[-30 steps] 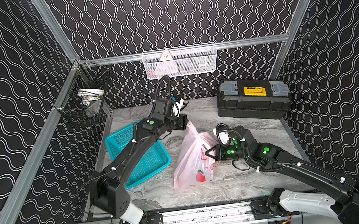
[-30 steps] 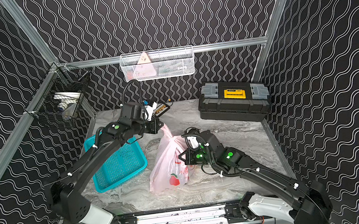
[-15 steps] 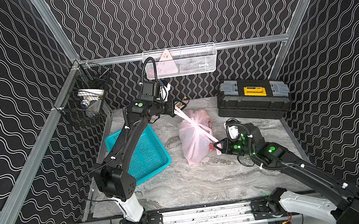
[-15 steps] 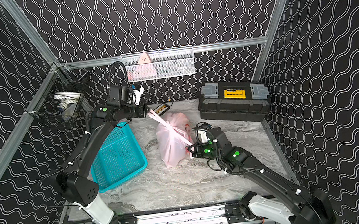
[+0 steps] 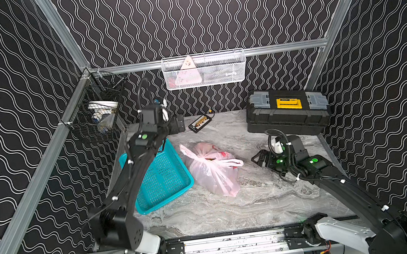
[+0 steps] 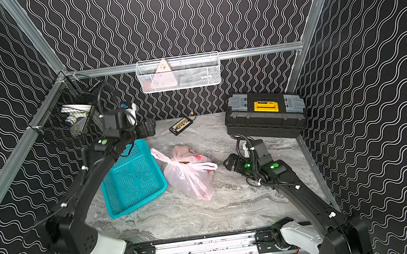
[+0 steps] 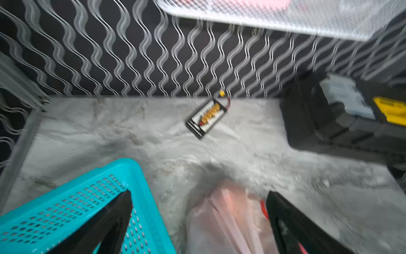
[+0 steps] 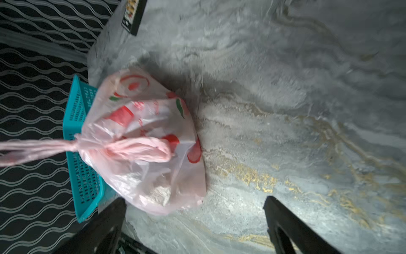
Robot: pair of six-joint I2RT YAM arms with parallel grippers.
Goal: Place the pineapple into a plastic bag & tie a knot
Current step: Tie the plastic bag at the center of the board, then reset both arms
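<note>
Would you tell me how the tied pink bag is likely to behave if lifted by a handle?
The plastic bag looks thin and creased, so it would probably sag and swing, not hold shape. Its bulging body suggests a weighty load that may shift. The knot looks cinched tight, so it would likely stay shut.

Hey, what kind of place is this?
Likely a robot test booth, not a home: robot arms bolted to a metal rail, patterned black walls enclosing a marble-look tabletop, and a toolbox.
</note>
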